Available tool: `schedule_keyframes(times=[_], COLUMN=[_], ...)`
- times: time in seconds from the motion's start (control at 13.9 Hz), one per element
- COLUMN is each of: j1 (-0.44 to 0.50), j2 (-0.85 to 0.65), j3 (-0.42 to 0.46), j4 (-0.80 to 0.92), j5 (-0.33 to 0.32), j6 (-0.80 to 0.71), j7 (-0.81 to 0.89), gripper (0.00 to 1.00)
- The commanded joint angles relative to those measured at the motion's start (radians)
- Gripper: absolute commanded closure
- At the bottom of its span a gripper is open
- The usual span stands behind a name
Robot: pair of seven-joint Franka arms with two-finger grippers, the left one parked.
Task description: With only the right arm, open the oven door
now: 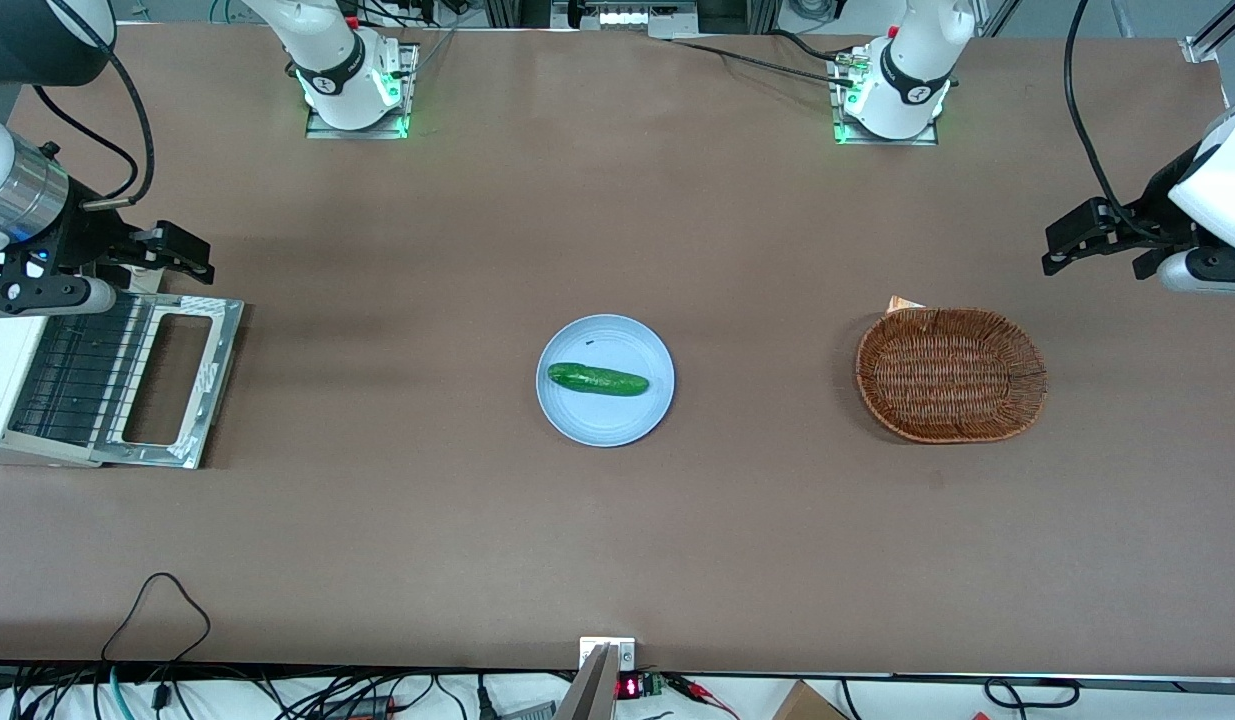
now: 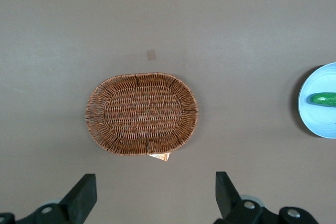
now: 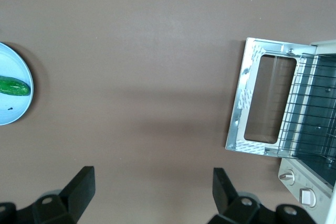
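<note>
A brown table fills the front view, with cables along its near edge. At the working arm's end stands the off-white oven, its wire rack exposed; the oven door lies folded down flat on the table, fully open. The right arm hangs above the oven, its gripper above the door's farther edge, fingers spread apart and holding nothing. Bare tabletop separates the door from a blue plate bearing a cucumber. Toward the parked arm's end sits a wicker basket.
</note>
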Motion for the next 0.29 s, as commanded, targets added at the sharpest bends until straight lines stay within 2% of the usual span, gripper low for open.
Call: schedule_keyframes(times=[0.0,0.22], j1=[0.003,0.005], j2=[-0.003,-0.003], j3=[-0.004,-0.004], j4=[0.01,0.012], j5=[0.006,0.006], j6=[-0.009,-0.014], j7=[-0.013,-0.012], gripper=[0.01,0.01])
